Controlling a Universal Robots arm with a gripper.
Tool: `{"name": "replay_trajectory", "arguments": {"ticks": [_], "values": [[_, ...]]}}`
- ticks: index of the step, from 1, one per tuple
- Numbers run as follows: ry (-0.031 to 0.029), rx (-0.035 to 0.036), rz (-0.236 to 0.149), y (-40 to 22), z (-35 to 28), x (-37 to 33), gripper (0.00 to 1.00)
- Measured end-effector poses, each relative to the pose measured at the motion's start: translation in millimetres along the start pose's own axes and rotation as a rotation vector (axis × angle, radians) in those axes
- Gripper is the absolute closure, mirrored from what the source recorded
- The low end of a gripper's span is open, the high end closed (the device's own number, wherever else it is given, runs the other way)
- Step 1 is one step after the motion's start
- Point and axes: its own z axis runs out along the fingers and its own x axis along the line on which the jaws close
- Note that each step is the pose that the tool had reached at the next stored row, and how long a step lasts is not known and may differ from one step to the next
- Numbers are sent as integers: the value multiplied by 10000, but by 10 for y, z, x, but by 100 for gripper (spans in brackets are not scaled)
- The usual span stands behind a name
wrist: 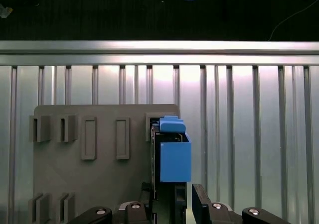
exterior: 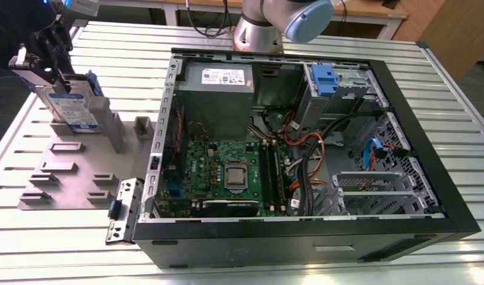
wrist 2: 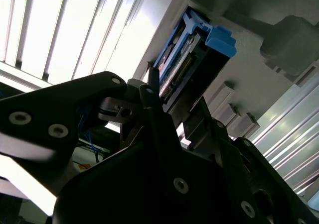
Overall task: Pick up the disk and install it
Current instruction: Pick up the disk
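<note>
Disk [exterior: 70, 107]: silver drive with blue rails, standing on edge and slightly tilted, between the fingers [wrist: 200, 196] of the gripper [wrist: 171, 194]. Fingers: set narrow, one against each broad face in both wrist views, judged to be clamping it. Beyond the fingertips: grey fixture plate [exterior: 75, 172] with rows of slots. The disk's far end sits at one slot, and whether it has cleared that slot cannot be told. Well apart from the fingers, toward the exterior view's right: open computer case [exterior: 305, 243], with motherboard [exterior: 225, 172] and drive cage [exterior: 376, 190] exposed and the disk not in it. Progress, as judged: grasp made, lift at most barely begun; carry to the case and installation outstanding.
</note>
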Motion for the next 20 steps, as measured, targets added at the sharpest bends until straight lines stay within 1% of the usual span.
{"name": "replay_trajectory", "arguments": {"ticks": [20], "values": [[1, 0, -1, -1, 0, 29, 55]]}}
